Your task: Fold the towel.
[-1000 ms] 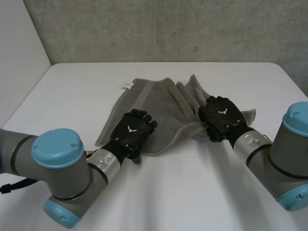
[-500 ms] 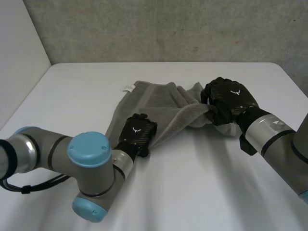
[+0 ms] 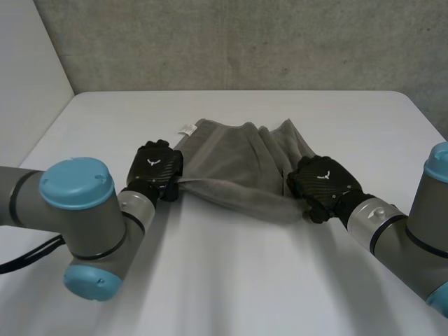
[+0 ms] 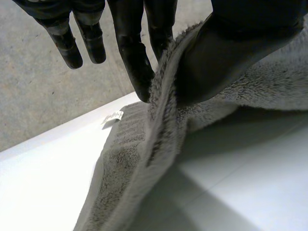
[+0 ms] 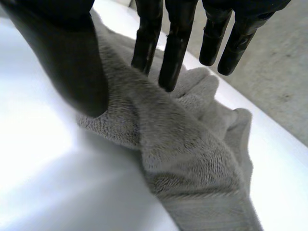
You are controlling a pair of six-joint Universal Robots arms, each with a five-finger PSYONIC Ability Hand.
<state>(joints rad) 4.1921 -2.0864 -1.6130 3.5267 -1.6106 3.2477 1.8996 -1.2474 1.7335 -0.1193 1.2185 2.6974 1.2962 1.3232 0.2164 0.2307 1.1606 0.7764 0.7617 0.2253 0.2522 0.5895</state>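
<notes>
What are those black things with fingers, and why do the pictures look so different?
Those are a robot's two hands, at the ends of its grey arms with blue caps. One picture comes from a camera behind the arms, looking down at the white table. There the left hand and the right hand each hold one side of a grey towel lying on the table. The other two pictures come from small cameras on the wrists, looking along each palm, so the fingers look huge. In both, the towel's edge is pinched between thumb and fingers. The small white tag sits at the towel's far corner.
</notes>
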